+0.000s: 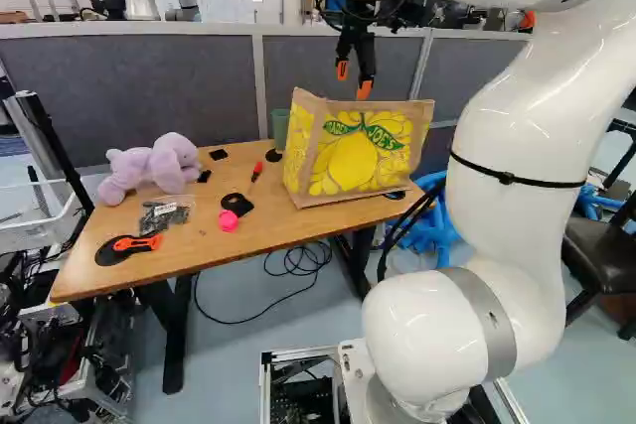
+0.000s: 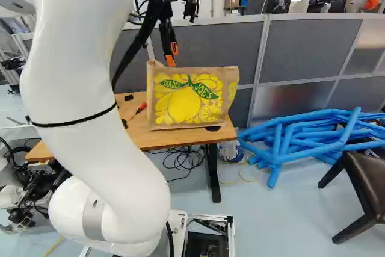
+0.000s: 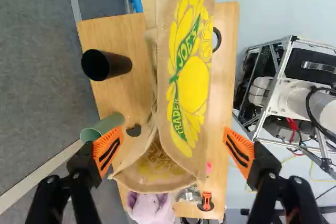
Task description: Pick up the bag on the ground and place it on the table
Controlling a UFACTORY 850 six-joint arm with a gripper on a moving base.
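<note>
End effector (image 1: 354, 80) hangs above one bag (image 1: 353, 156), two fingers (image 3: 108, 149) apart.

- The white arm (image 1: 517, 196) rises in a bend and reaches forward, its far end raised.
- The gripper (image 1: 354, 79) hangs fingertips downward.
- Its two fingers stand wide apart, orange pads (image 3: 108, 150) facing each other across the gap.

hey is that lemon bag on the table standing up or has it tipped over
Upright: in both base views the bag rests bottom-down on the table, its lemon print right way up.
</note>
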